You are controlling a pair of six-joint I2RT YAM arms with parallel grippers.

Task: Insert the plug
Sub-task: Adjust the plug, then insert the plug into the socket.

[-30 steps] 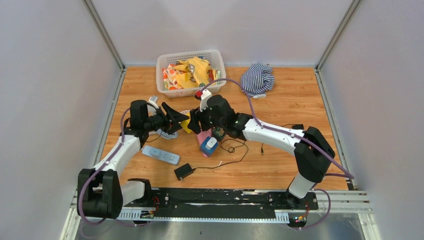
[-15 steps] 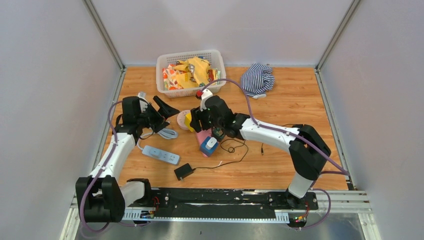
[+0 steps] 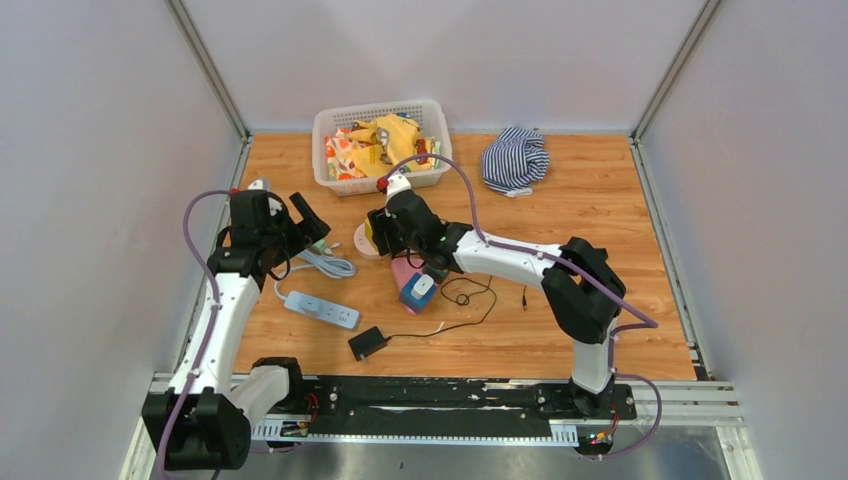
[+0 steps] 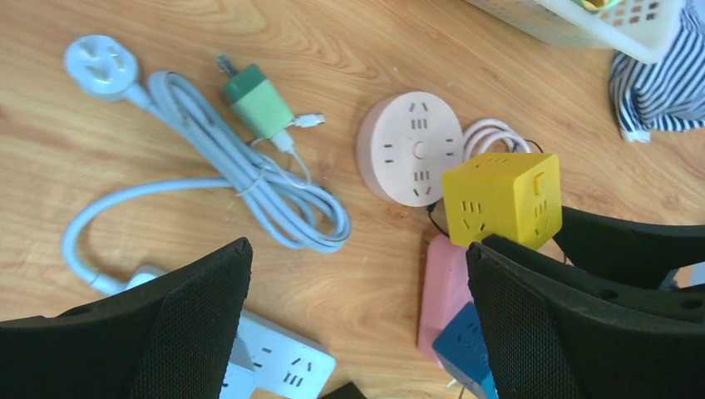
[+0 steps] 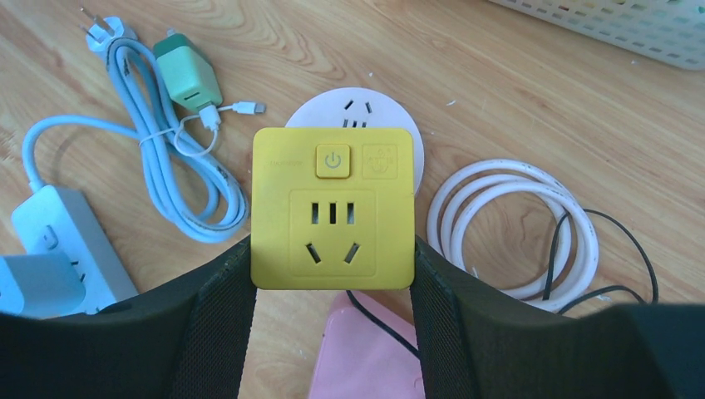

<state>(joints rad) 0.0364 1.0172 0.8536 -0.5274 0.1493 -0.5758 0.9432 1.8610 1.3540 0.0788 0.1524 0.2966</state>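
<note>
From overhead, the left end effector (image 3: pixel 308 220) hangs at the left of the frame with its jaws spread wide and nothing between them. The right end effector (image 3: pixel 382 228) reaches in to the middle of the tabletop (image 3: pixel 600 200), above a cluster of sockets. A white power strip (image 3: pixel 320 310) lies below the left arm. In the left wrist view the jaws frame the lower corners, released and empty. A green charger plug (image 4: pixel 259 105) lies at upper centre-left on the wood, beside a coil of pale cable that ends in a white three-pin plug (image 4: pixel 100 66) at the upper left. A round pink socket (image 4: pixel 409 148) sits mid-frame, and the yellow cube socket (image 4: pixel 501 198) is just to its right. The right wrist view shows that cube clenched between the right arm's two pads, its pin holes facing the camera and all vacant. The green plug lies loose at the upper left, well apart from it. I'd say only the socket is in hand. A plug has yet to be picked up, lined up and pushed in, and I can't tell which plug is meant.
</note>
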